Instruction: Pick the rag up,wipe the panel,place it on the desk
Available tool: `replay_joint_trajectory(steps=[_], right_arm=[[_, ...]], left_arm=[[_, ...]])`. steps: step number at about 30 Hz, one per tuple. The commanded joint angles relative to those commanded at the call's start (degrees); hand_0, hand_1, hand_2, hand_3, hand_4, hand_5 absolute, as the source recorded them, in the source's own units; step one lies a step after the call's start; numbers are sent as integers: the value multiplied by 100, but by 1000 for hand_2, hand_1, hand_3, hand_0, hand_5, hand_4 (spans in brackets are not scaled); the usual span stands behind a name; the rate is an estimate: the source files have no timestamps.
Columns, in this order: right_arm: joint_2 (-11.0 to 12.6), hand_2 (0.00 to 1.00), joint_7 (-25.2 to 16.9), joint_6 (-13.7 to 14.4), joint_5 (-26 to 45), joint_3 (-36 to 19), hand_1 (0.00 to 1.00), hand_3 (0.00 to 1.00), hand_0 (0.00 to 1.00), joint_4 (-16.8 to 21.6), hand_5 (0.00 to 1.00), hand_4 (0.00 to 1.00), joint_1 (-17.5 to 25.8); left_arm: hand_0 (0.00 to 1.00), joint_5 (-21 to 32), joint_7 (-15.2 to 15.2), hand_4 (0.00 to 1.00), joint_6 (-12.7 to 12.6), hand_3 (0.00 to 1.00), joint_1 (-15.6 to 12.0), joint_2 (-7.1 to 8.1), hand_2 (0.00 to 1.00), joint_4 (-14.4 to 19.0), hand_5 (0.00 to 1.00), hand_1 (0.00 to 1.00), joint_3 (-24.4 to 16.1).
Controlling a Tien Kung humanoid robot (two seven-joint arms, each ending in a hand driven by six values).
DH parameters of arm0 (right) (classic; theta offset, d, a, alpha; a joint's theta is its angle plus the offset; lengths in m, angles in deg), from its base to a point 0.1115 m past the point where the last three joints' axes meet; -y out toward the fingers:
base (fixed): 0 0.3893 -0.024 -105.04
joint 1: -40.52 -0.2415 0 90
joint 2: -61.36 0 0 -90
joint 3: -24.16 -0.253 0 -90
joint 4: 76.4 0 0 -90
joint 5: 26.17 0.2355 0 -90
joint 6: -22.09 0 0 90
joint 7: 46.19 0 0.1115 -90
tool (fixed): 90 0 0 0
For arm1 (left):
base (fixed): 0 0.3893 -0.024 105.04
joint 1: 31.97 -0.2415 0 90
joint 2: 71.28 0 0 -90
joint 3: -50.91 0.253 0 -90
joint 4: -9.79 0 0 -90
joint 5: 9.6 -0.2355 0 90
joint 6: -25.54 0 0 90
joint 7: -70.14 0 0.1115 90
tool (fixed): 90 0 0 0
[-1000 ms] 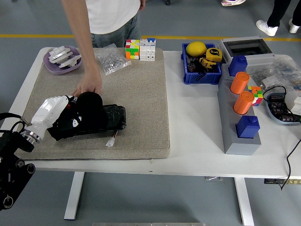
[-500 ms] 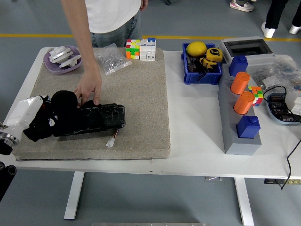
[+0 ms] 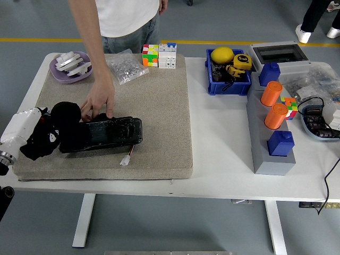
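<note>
Panel lengthwise left-right, rag seemingly gripped, left hand.

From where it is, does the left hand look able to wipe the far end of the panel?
Probably yes. The left hand holds the rag at the panel's left end, and the top is bare rightward. The person's hand rests only on its back edge.

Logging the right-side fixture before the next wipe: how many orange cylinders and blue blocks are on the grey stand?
Orange cylinders: 2
Blue blocks: 2
Total: 4, all on the grey stand
</note>
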Motion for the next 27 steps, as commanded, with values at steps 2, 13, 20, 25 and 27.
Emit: replay_joint_trajectory(steps=[2,13,20,25,27], right_arm=[[0,669,0,0,-6,-9,660,609,754,0,476,998,-2],[-2,669,0,1,-40,-48,660,609,754,0,476,998,-6],[9,669,1,-1,-24,-31,660,610,756,0,477,998,-10],[10,669,-2,-8,-42,-50,660,610,756,0,477,998,-18],[10,669,-3,-9,-50,-60,659,610,754,0,477,998,-21]], left_arm=[[269,-6,15,301,-1,439,25,-14,449,45,2,200,78],[272,82,112,302,24,439,265,-144,449,163,2,200,831],[274,82,235,309,56,440,389,-273,450,449,2,200,1347],[274,68,279,309,65,440,505,-321,450,538,2,200,1639],[273,51,301,311,68,440,537,-330,450,563,2,202,1712]])
